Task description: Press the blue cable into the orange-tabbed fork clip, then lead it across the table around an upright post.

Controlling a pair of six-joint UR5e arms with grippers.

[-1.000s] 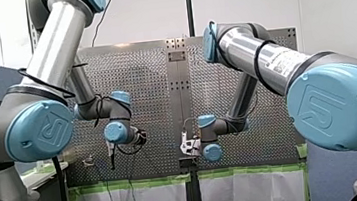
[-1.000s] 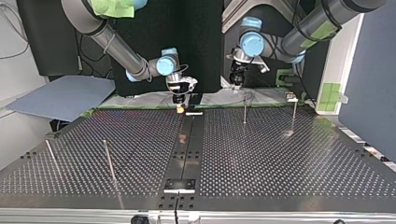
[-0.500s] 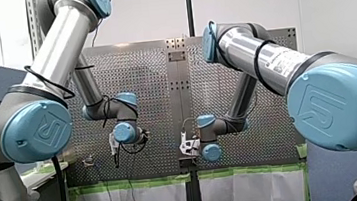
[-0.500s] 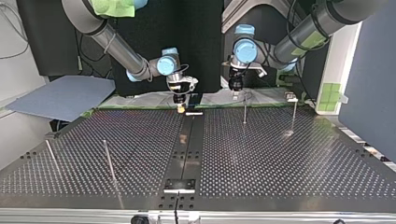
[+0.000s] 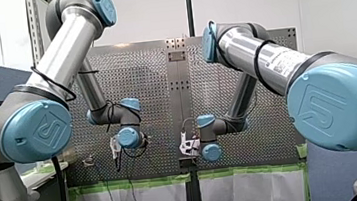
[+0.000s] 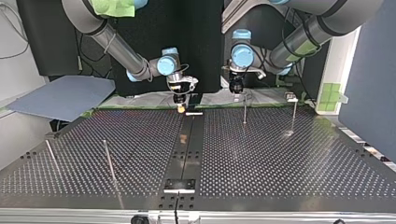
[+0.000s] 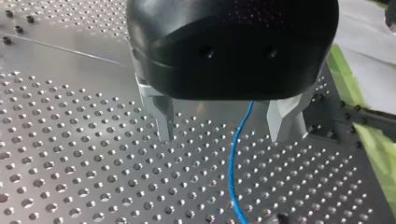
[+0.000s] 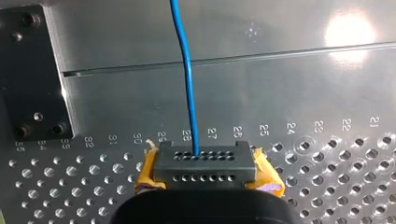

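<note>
The blue cable (image 7: 232,163) runs between the metal fingers (image 7: 161,116) of my left gripper (image 7: 224,128) without touching them. That gripper is open and hangs just above the perforated plate (image 7: 70,154). My right gripper (image 8: 205,168) is shut on a dark block with rows of holes, its yellow pads (image 8: 149,172) flanking the block low over the plate's centre strip. The cable leads straight away from it. In the top view my left gripper (image 6: 236,92) stands near a thin upright post (image 6: 244,113), with my right gripper (image 6: 180,106) to its left. No orange-tabbed clip shows clearly.
A second post (image 6: 293,115) with a small fixture (image 6: 291,97) behind it stands at the top view's right. Two more posts (image 6: 109,161) lean at its left. A white bar (image 6: 194,113) lies under my right gripper. A grey sheet (image 6: 60,95) lies off the table.
My left arm has swung toward the table's middle, rightward in the front view, bringing its open gripper nearer my right one. My right arm has not moved.
</note>
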